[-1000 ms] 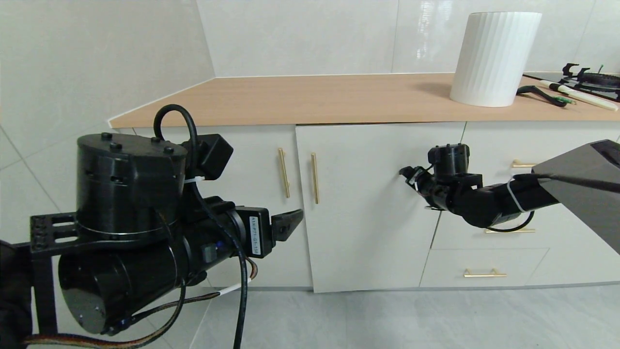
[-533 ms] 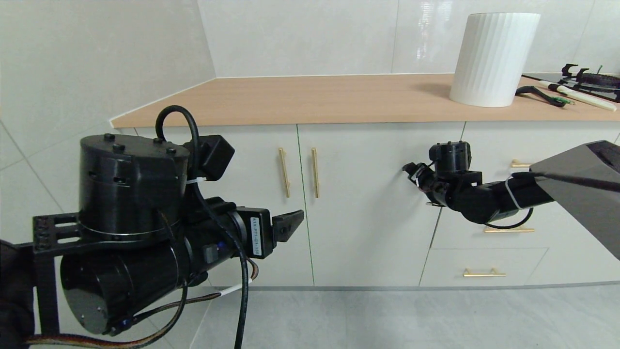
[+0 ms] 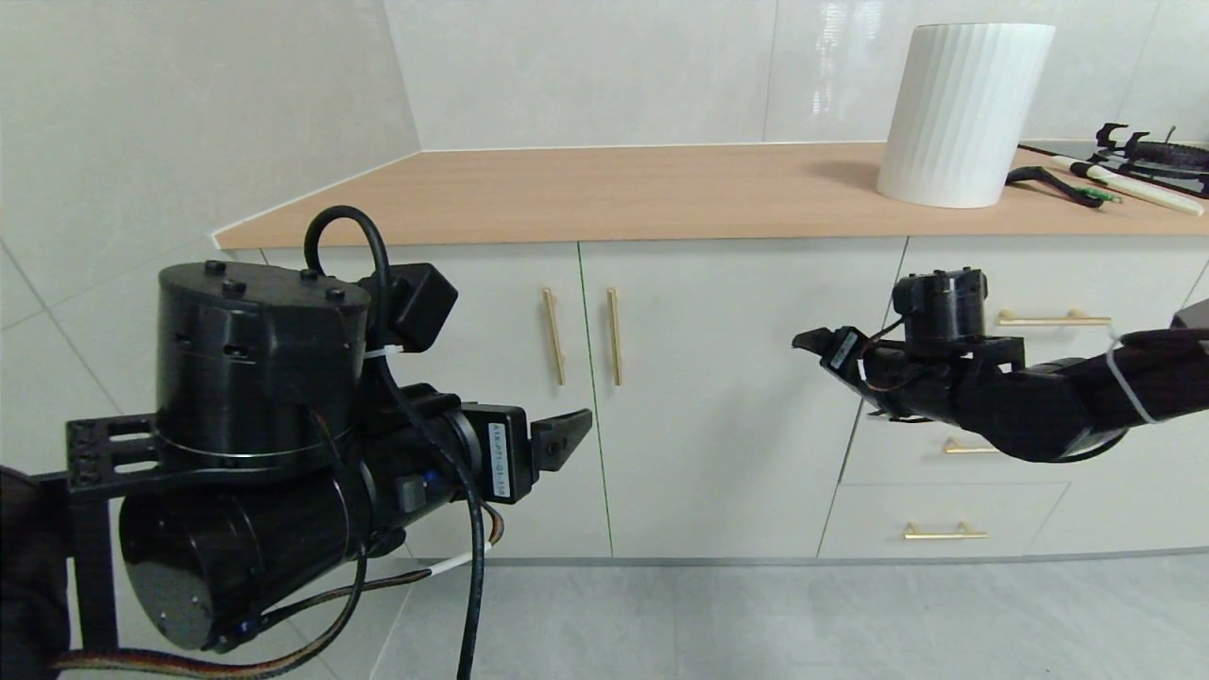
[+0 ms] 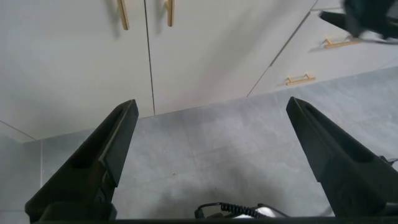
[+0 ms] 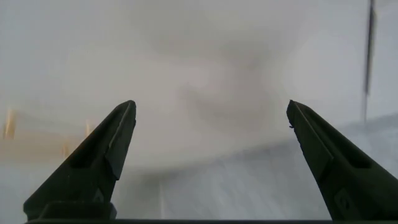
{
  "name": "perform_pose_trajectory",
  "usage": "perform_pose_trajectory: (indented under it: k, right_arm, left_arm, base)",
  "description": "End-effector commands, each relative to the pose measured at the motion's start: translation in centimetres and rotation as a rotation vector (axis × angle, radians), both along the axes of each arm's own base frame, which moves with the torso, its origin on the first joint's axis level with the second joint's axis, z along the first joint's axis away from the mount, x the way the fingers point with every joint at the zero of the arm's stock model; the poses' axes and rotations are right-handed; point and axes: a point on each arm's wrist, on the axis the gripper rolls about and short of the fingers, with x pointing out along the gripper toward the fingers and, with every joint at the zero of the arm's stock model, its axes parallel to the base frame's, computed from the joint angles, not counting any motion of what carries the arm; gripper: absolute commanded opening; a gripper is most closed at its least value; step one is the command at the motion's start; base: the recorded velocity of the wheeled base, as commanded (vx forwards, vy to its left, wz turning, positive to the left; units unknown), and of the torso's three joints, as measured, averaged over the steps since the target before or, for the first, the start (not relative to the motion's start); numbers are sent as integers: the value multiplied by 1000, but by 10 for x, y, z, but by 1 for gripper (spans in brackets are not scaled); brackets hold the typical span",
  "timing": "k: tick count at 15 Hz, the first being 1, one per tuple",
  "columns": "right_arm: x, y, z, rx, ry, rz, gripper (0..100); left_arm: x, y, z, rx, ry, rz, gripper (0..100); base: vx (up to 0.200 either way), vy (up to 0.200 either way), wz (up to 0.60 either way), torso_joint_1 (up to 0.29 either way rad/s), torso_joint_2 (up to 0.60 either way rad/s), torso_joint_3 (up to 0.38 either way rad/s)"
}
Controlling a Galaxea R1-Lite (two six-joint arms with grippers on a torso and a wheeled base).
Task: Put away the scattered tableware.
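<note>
Right gripper [image 3: 814, 342] has drawn back from the cabinet door [image 3: 737, 397], now shut flush; its jaws gape wide and empty, like the left gripper [image 3: 565, 433]. A black curved thing and a white stick lie far right on the countertop [image 3: 567, 194], near the white ribbed container [image 3: 963, 113], which a rising arm could knock.

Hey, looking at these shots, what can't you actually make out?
- Behind the cabinet doors, head view: they are shut.
- Inside the white ribbed container, head view: its wall hides it.
- The things beside that container, head view: too small to identify.
- The pale surface, right wrist view: blurred.
</note>
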Motion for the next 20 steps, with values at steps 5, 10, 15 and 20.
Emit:
perform_pose_trajectory:
  k: [5, 10, 15, 20]
  right_arm:
    - [-109, -45, 66, -182, -169, -12, 100]
    - [-225, -124, 72, -454, -294, -164, 100]
    - [-328, -122, 44, -532, -385, -102, 100]
    - [-375, -118, 36, -538, -498, -123, 100]
  left_arm:
    - [-14, 19, -10, 37, 14, 17, 100]
    - [-72, 88, -29, 50, -39, 103, 100]
    - [-134, 145, -79, 157, -98, 230, 100]
    - [-185, 170, -88, 126, -372, 437, 100]
  base:
    - [0, 0, 0, 0, 0, 0]
    - [0, 0, 0, 0, 0, 0]
    - [0, 0, 0, 0, 0, 0]
    - [0, 0, 0, 0, 0, 0]
